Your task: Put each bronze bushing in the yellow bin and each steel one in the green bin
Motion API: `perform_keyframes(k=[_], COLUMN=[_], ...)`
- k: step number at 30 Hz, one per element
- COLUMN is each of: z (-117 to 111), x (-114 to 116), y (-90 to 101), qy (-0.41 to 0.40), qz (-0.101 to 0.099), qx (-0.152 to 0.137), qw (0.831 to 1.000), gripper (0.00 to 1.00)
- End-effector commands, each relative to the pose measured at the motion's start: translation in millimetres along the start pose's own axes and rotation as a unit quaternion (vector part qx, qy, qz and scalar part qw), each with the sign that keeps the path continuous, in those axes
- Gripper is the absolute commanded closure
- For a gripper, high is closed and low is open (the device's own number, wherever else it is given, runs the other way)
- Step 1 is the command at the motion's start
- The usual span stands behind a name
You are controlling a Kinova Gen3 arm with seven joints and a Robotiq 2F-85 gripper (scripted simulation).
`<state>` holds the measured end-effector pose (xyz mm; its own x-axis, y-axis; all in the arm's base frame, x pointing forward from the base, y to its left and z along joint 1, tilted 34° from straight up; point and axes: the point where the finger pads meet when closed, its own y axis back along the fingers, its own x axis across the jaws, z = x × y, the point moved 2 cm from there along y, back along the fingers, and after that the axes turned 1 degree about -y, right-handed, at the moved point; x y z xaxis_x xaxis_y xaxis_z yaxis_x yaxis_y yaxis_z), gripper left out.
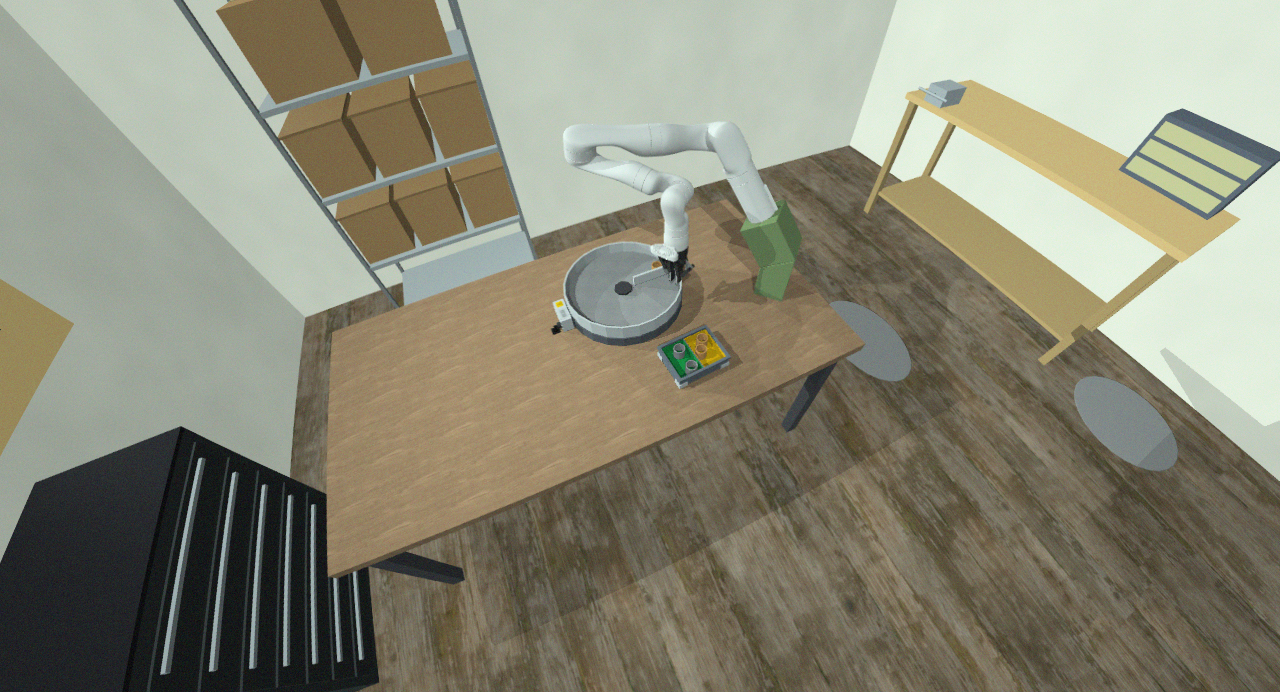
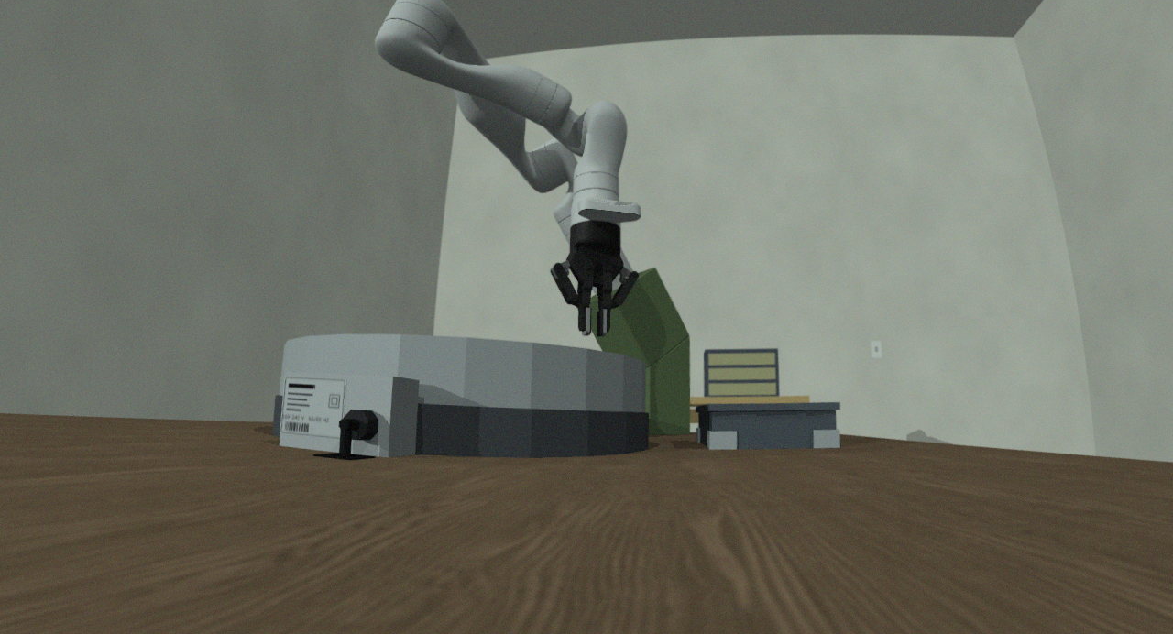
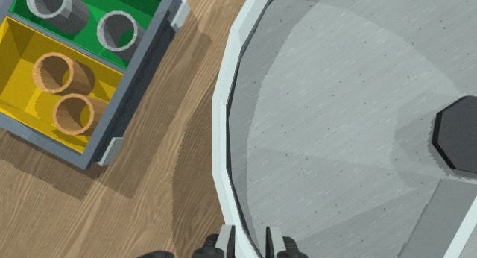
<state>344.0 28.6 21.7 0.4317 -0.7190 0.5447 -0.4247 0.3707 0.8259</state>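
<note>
The grey turntable stands mid-table, and its disc shows no bushing in the wrist view. My gripper hangs just above the turntable's rim on the arm's side. Its fingers stand a narrow gap apart with nothing between them. A small bronze-coloured piece shows by the rim beside the gripper; I cannot tell what it is. Two bronze bushings lie in the yellow bin. Two steel bushings lie in the green bin.
A white fence bar runs from the dark hub to the rim. The bin tray sits beside the turntable. The arm's green pedestal stands behind. A control box sticks out of the turntable.
</note>
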Motion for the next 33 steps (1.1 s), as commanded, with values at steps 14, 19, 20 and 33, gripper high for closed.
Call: perform_keyframes(k=[14,19,20,33], z=[25,32,32,59], x=[63,78,78,135], y=[-1.8,-2.8,-2.8,-6.8], qy=[0.253,0.32,0.32,0.564], qz=[0.0,0.0,0.0,-0.002], qx=[-0.005,-0.005,-0.005,-0.004], qw=[0.967,0.947,0.947,0.826], gripper=[0.82,0.82,0.82,0.82])
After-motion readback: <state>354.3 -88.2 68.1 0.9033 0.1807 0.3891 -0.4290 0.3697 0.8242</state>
